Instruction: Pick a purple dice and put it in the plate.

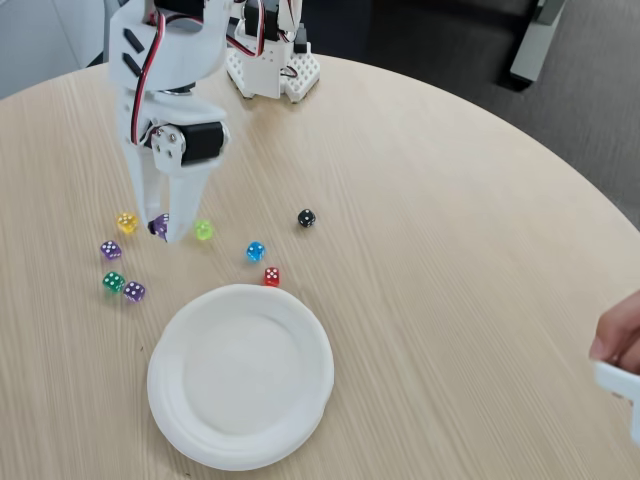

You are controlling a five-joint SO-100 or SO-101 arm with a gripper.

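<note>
In the fixed view our white pincer point(168, 232) hangs tips-down over the desk point(430, 250), toward its left edge, with its fingers closed around the purple dice point(159, 226), a small translucent violet cube showing at the tips. The hold looks shallow to us: the smooth plastic could slip or twist free as we lift.

The yellow die point(126, 222) sits just beside the pincer on the left and the lime-green die point(204, 230) just beside it on the right, but a sideways drift would pass above both. Two paler lilac dice point(110, 249) point(134, 291), a green die point(113, 282), a blue die point(255, 251) and a black die point(306, 218) lie scattered nearby.

The red die point(272, 276) almost touches the raised rim of the plate point(300, 330), a round white disposable dish near the front edge, still empty. The wood-grain top is matte. A hand point(620, 340) shows at the right edge.
</note>
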